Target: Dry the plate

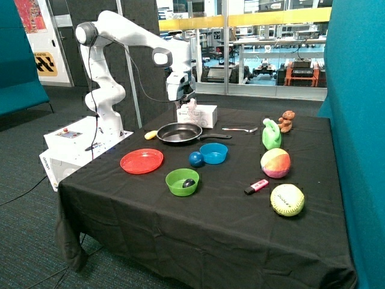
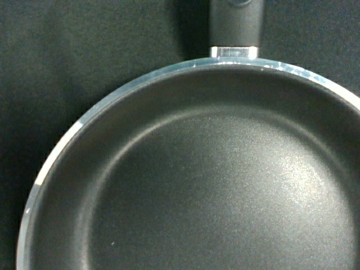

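The red-orange plate [image 1: 142, 161] lies flat on the black tablecloth near the table's edge on the robot-base side, with nothing on it. My gripper [image 1: 185, 100] hangs at the back of the table, above the far rim of the black frying pan [image 1: 179, 132] and just in front of a white tissue box [image 1: 198, 114] with a tissue sticking up. It is well apart from the plate. The wrist view is filled by the pan's dark inside [image 2: 214, 180] and the root of its handle [image 2: 236, 22]; the plate is out of that view.
A green bowl [image 1: 182, 181] holding a small dark object sits in front of the plate. A blue bowl [image 1: 213, 153] and a blue ball [image 1: 196, 159] sit beside it. Further off are a fork [image 1: 239, 129], a green watering can [image 1: 271, 135], a toy bear [image 1: 287, 121], two balls [image 1: 275, 163] [image 1: 287, 200] and a red marker [image 1: 257, 186].
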You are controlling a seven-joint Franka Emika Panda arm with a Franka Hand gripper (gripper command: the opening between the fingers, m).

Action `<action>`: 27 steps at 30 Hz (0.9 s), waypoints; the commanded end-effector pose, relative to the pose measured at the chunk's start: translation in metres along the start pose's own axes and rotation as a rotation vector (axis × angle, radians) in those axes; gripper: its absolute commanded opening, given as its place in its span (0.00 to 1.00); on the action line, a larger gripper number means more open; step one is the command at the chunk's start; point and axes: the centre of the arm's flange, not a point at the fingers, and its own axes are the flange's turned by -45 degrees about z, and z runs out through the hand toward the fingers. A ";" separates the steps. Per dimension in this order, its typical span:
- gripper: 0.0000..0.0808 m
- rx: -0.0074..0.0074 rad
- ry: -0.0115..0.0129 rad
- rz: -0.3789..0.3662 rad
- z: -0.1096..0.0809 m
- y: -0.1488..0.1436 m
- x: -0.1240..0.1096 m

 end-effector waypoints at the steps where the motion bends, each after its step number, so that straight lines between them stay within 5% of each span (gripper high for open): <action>1: 1.00 -0.0005 0.0077 0.003 -0.001 -0.002 -0.004; 4: 1.00 -0.0006 0.0077 -0.031 0.007 -0.016 -0.007; 6: 0.72 -0.0007 0.0077 -0.048 0.009 -0.022 -0.008; 8: 0.64 -0.0007 0.0077 -0.061 0.011 -0.029 -0.010; 19: 0.63 -0.0010 0.0076 -0.145 0.018 -0.065 -0.030; 27: 0.65 -0.0016 0.0075 -0.296 0.011 -0.117 -0.039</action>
